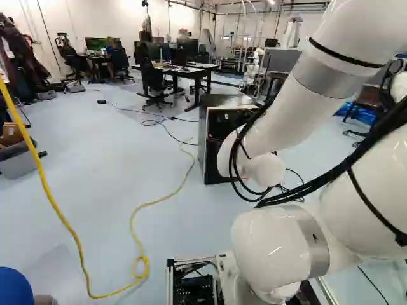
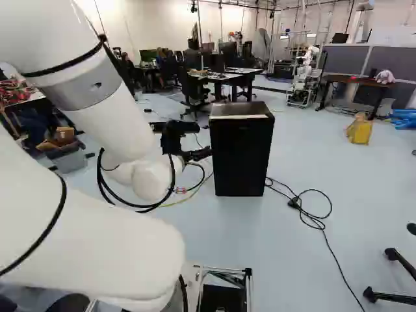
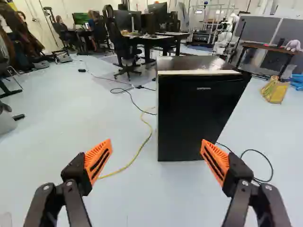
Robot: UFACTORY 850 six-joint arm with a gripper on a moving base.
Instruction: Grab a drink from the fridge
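Fridge (image 3: 199,118) closed, upright on the floor (image 3: 52,137) — the fingers (image 2: 197,155) spread wide apart before it.

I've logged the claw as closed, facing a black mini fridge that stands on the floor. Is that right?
Not quite: the claw is open, its orange-padded fingers wide apart in the wrist view. It does face a black mini fridge that stands on the floor.

Blk fridge (image 3: 196,118); blk pincer (image 2: 205,140), orng pads (image 3: 98,161); wht arm (image 1: 280,121), gry bands (image 1: 320,77); yel cable (image 1: 62,216).
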